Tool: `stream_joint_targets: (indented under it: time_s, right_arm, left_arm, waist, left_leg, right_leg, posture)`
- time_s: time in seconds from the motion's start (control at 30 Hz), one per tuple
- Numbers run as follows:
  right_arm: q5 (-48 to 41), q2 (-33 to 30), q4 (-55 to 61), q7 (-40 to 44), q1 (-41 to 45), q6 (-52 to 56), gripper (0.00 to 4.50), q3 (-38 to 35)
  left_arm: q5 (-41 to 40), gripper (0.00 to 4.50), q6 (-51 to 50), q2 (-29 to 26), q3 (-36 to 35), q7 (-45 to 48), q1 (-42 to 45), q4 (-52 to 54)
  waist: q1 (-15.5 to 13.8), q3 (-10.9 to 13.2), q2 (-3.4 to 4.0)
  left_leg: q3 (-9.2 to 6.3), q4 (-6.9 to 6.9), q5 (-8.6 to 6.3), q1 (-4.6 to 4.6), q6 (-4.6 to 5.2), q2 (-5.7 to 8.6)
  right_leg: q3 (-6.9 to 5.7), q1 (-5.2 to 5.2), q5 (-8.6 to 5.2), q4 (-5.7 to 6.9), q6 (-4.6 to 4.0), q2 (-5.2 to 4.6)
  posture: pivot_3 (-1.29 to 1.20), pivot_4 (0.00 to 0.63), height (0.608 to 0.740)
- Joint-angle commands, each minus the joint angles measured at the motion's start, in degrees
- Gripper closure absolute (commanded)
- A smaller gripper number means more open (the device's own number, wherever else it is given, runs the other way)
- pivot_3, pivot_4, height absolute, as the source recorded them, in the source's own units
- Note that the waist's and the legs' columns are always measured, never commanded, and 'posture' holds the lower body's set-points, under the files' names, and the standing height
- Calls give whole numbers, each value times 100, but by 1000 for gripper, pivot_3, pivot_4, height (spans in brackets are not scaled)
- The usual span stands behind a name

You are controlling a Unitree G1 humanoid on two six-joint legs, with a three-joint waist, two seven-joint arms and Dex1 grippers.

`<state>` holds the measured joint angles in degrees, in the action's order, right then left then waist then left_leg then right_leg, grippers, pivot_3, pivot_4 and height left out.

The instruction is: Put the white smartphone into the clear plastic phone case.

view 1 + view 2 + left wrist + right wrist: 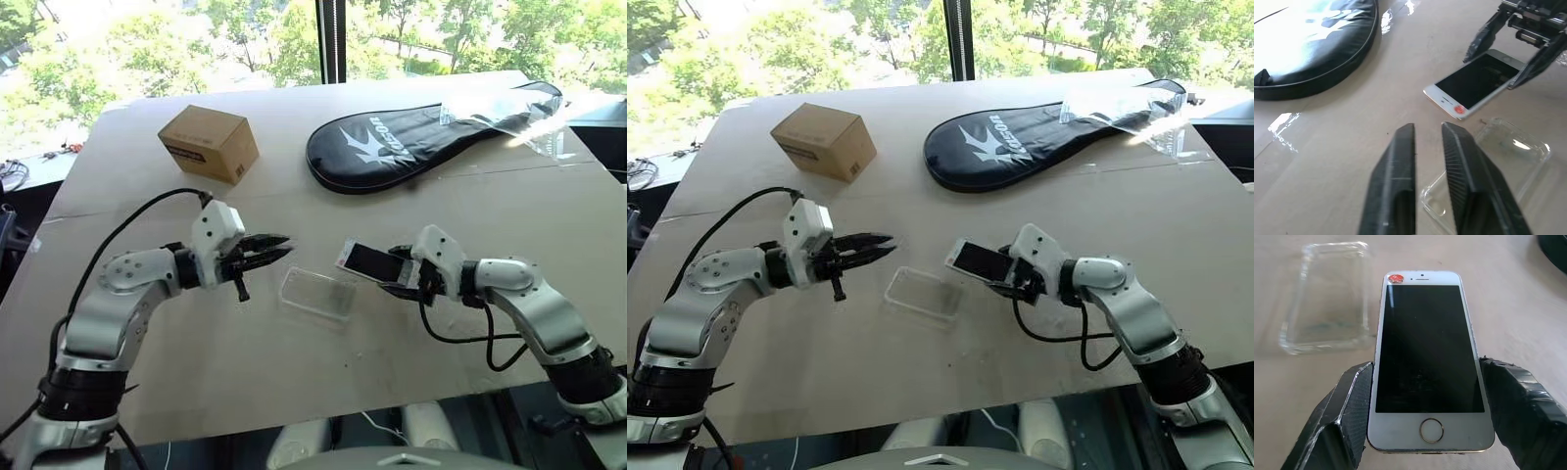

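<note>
Right gripper (1422,396) clamps the white smartphone (372,261) by its long edges, screen up, top end raised off the table (294,382) and pointing left. Left gripper (277,247) hovers empty with fingers (1398,176) pinched narrow, tips aimed right. The clear plastic phone case (316,293) lies flat between the two grippers, just left of the phone, slightly nearer. Far side: cardboard box (209,143) left, black racket cover (411,137) right.

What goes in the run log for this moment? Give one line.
right gripper: jaws gripping white smartphone, screen up | left gripper: jaws slightly open, empty | clear plastic phone case: lying on table, empty
</note>
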<state>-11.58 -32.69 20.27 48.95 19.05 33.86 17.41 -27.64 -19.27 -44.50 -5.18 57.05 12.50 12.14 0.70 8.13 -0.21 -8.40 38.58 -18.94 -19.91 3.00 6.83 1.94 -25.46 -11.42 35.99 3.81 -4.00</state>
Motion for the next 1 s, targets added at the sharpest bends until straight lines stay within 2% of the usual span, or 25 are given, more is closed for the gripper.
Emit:
stream_joint_targets:
  time_s: [0.03,0.2,0.47,0.6,1.0]
  right_arm:
    - [31,-23,475,32,85,154,1558,238]
    - [-313,195,542,167,199,490,1558,430]
    - [-237,66,692,368,192,510,1558,782]
    - [48,71,583,-28,192,795,1558,864]
    - [-56,448,602,-723,393,1809,1558,609]
  left_arm:
    - [-15,4443,177,161,-58,-37,222,19]
    - [-84,4443,26,255,202,188,170,239]
    - [-42,4443,-85,110,400,485,22,422]
    - [140,4443,73,60,591,655,-36,399]
    - [528,4443,447,156,775,706,-14,48]
  waist:
    - [-4,0,-1]
    - [3,0,0]
    - [-3,0,-1]
    - [-5,0,0]
    - [-4,0,-1]
  left_leg:
    - [0,1,0,-2,0,0]
    - [1,3,0,-6,0,1]
    - [1,3,0,-7,0,1]
    - [1,3,0,-7,0,1]
    - [1,7,0,-7,0,1]
  right_leg:
    - [0,-1,0,0,0,-1]
    - [1,-5,0,0,0,-1]
    - [1,-8,0,2,0,-1]
    - [0,-7,0,2,0,-1]
    - [1,-7,0,8,0,0]
  posture:
    - [0,150,740]
    - [0,150,740]
    - [0,150,740]
    - [0,150,740]
    - [0,150,740]
